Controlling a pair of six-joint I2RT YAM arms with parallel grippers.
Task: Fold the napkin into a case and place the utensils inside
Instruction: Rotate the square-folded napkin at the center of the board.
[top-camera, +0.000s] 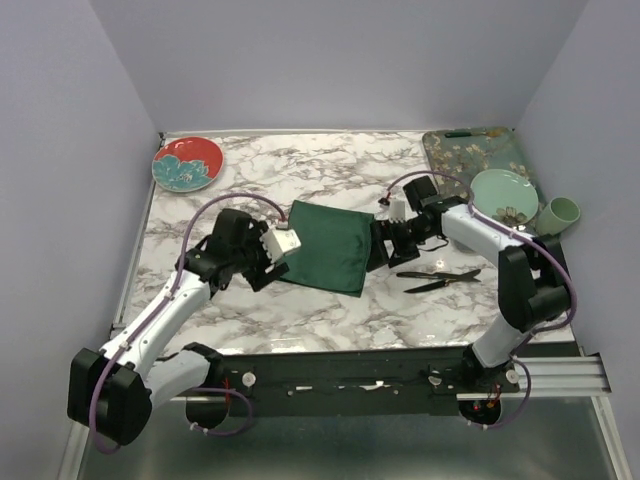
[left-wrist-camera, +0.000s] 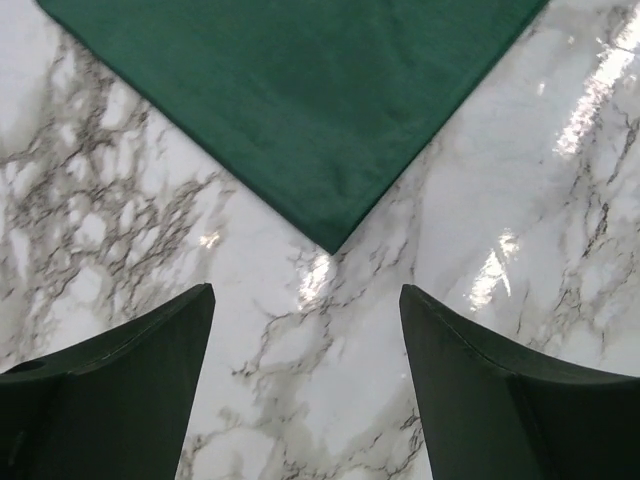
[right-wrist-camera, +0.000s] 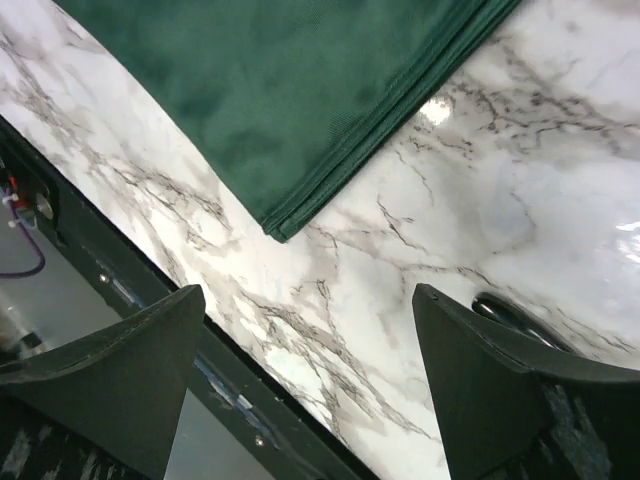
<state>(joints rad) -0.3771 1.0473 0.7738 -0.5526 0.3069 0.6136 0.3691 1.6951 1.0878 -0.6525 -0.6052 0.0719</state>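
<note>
At the far left corner of the marble desk (top-camera: 260, 320) sits a red plate (top-camera: 187, 163) with a teal flower on it. Nearer, the left arm reaches in toward the middle. The left end effector (left-wrist-camera: 305, 300) stands wide, with only bare marble between its fingers (left-wrist-camera: 150, 350). In the left wrist view one corner of the napkin (top-camera: 330, 245) points at that gap, close to it but not touching.

The napkin lies flat near the middle of the desk, a dark green, roughly square piece set slightly askew (it is not a long narrow sleeve). In the right wrist view its edge shows several stacked layers, so it is folded.

Just right of the cloth is the right end effector (right-wrist-camera: 308, 300), also wide and holding nothing. Its fingers (right-wrist-camera: 480, 370) hang over marble near the napkin's layered corner and clear of it. The front edge of the desk runs under the fingers in that view.

Further right and a little nearer lie the two black utensils (top-camera: 437, 278), crossed near their right ends on the marble, well apart from the napkin. The dark end of one shows beside a finger in the right wrist view.

At the far right corner lies a teal floral tray (top-camera: 475, 155). A mint plate (top-camera: 503, 193) overlaps its near edge, and a pale green cup (top-camera: 560, 212) stands just right of the plate.
</note>
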